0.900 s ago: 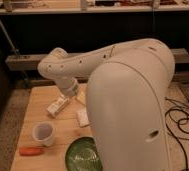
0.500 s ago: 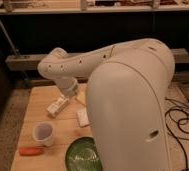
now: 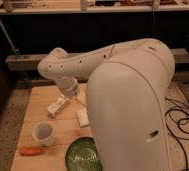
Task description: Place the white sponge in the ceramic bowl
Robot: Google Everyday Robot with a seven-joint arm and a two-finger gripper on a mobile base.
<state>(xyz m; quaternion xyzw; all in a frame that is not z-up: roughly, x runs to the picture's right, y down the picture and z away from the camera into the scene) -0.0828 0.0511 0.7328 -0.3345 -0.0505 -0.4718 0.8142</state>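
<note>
The white sponge (image 3: pixel 82 118) lies on the wooden table (image 3: pixel 38 100), partly hidden behind my big white arm shell. The green ceramic bowl (image 3: pixel 82 156) sits at the table's front edge, just in front of the sponge, with its right side hidden by the arm. My gripper (image 3: pixel 76 96) hangs at the end of the arm's wrist, above the table just behind the sponge and right of a white labelled bottle (image 3: pixel 58 106). It is mostly in view.
A white plastic cup (image 3: pixel 43 134) stands left of the bowl. An orange carrot-like item (image 3: pixel 30 150) lies at the front left corner. Dark shelving (image 3: pixel 88 30) runs behind the table. Cables (image 3: pixel 185 122) lie on the floor at the right.
</note>
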